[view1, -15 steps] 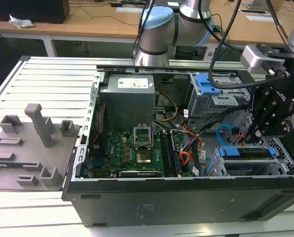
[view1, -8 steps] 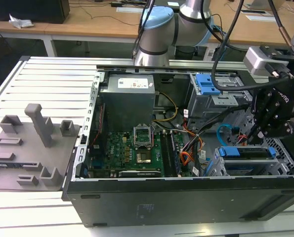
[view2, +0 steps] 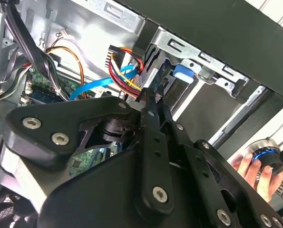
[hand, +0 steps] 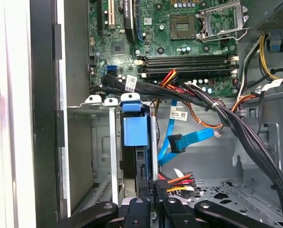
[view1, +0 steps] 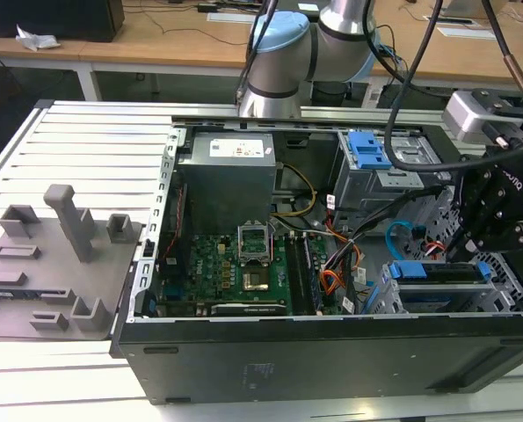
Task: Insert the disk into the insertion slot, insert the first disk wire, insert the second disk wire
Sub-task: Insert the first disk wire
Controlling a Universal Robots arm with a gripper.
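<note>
1. The open computer case (view1: 331,356) lies on its side on the slatted bench, with the arm reaching in at the exterior view's right.
2. The disk (view1: 437,271) sits in the insertion slot (view1: 380,301) in the lower right of the exterior view. Its blue carrier edge shows along the top of the grey cage. In both wrist views the blue tab of the disk (hand: 135,130) (view2: 183,72) stands between the metal walls of the slot (hand: 113,152) (view2: 217,66).
3. The gripper (view1: 466,249) hangs just above the rear end of the disk. In both wrist views its fingers are drawn together (hand: 154,204) (view2: 150,97) around the black plug of the first disk wire (hand: 178,180) (view2: 122,71), a red, yellow and black bundle, and the plug is held right at the disk's back edge.
4. The second disk wire (view1: 393,233) loops free just beside the cage. Its dark plug (hand: 177,142) hangs loose, apart from the disk, and the light-blue band (view2: 96,85) curves over the bare case floor.
5. Further up in the exterior view is the cage with the blue latch (view1: 366,154), the orange flat cable (view1: 331,281) lies by the motherboard (view1: 235,264), and a grey fixture plate (view1: 59,255) rests at the lower left.
6. In the second wrist view a person's hand (view2: 250,167) grips a round knob with a blue ring (view2: 267,156).
</note>
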